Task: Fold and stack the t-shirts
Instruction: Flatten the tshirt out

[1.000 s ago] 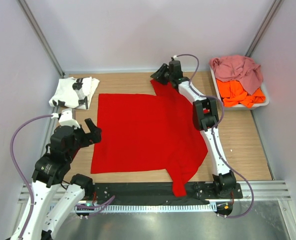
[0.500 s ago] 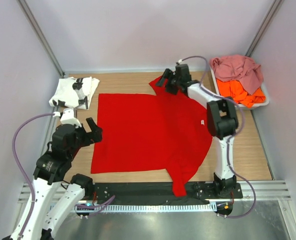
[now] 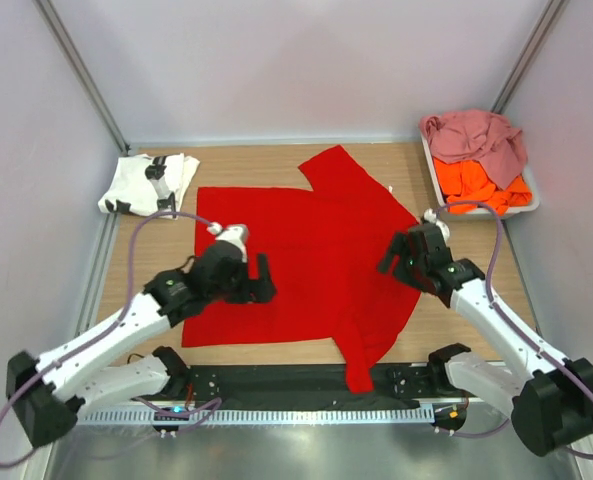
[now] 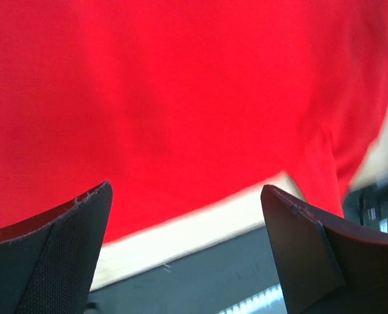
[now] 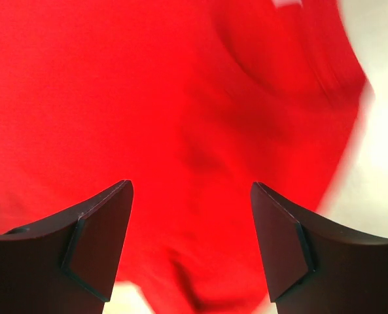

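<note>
Left fingers (image 4: 50,261) and right fingers (image 5: 82,248) are hovering apart over the central red t-shirt (image 3: 306,230). They are probably needing clean edge pinches.

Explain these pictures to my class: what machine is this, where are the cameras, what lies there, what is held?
Two robot arms are bolted to a wooden table. One picture looks down from above; the other two come from wrist cameras. A bright red cloth t-shirt lies spread out. A folded white t-shirt with black print sits far left; a pale plastic tray far right holds a dusty pink t-shirt and an orange t-shirt. The left gripper and right gripper are open above the red shirt, holding nothing.
</note>
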`<state>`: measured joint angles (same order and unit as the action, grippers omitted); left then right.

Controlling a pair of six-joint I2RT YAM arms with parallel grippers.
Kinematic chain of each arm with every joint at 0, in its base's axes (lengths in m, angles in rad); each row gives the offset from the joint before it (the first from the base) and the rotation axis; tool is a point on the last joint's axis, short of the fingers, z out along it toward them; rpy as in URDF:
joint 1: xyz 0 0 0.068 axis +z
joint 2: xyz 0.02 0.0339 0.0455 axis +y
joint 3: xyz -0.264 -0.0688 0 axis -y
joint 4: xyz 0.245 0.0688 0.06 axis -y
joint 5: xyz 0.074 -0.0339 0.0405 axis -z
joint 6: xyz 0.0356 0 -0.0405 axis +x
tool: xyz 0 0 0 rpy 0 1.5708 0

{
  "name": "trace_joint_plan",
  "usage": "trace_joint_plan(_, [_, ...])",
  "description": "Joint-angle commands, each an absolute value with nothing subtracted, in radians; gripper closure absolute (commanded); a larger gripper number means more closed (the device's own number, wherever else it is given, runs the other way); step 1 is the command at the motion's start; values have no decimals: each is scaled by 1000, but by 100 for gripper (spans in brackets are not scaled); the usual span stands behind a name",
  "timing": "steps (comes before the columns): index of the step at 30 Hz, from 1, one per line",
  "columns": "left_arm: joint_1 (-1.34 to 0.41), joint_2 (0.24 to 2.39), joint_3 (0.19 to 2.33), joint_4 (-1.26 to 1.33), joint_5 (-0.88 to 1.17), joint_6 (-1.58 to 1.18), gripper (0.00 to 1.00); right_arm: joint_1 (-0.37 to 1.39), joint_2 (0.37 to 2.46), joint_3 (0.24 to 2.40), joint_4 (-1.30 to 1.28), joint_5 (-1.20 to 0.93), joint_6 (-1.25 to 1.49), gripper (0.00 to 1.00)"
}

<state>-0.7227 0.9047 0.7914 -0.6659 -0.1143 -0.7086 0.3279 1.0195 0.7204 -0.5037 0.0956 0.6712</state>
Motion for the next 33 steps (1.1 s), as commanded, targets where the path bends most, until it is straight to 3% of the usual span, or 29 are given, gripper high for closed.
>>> trace_joint_plan(1, [-971, 992, 796, -481, -211, -876, 6, 339, 890, 646, -609, 169, 726, 21])
trace_joint_plan(7, [-1292, 1299, 908, -348, -291, -986, 14, 339, 769, 672, -657, 230, 744, 21])
trace_joint_plan(16, [-1517, 1629, 1135, -320, -321, -987, 30, 337, 761, 684, -666, 287, 726, 21])
trace_joint_plan(24, [-1583, 1828, 1420, -561, -351, -972, 30, 337, 747, 672, -660, 296, 716, 21])
trace_joint_plan(33, [-1595, 1946, 1489, -725, -339, -1023, 36, 337, 741, 675, -661, 299, 710, 21])
